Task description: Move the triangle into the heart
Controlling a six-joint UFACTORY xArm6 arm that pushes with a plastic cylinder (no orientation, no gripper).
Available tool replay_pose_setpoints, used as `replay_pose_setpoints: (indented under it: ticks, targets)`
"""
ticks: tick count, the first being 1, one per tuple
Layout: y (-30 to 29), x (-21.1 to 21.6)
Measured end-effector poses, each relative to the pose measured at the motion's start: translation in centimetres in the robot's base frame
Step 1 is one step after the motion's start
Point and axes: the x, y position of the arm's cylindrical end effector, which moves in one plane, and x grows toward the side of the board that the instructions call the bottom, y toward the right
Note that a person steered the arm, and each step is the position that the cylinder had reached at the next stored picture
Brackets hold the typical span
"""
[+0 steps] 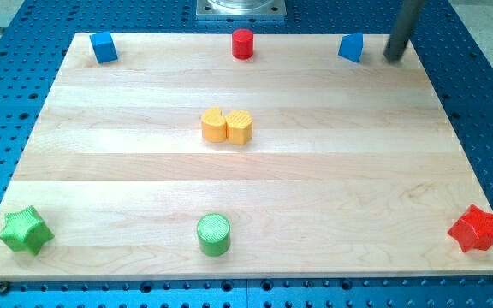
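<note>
A blue triangle block [351, 47] sits near the board's top edge, toward the view's right. A yellow heart block [227, 126] lies near the middle of the board, well below and to the left of the triangle. My tip [392, 58] rests at the top right of the board, just to the right of the blue triangle, with a small gap between them. The dark rod rises from it out of the view's top.
A blue cube [103, 47] is at the top left and a red cylinder [243, 43] at the top middle. A green star [26, 230] is at the bottom left, a green cylinder [214, 234] at the bottom middle, and a red star [475, 228] at the bottom right. The wooden board [127, 171] lies on a blue perforated table.
</note>
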Motion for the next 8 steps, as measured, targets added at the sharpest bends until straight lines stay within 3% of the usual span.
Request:
replay_pose_setpoints:
  ticks: [1,2,3,4,7,8]
  targets:
    - [-6.8,-1.4]
    - [-15.6,0.9]
    - [-19.4,5.4]
    - [-16.1,5.3]
    - [-15.7,1.8]
    - [-12.3,1.6]
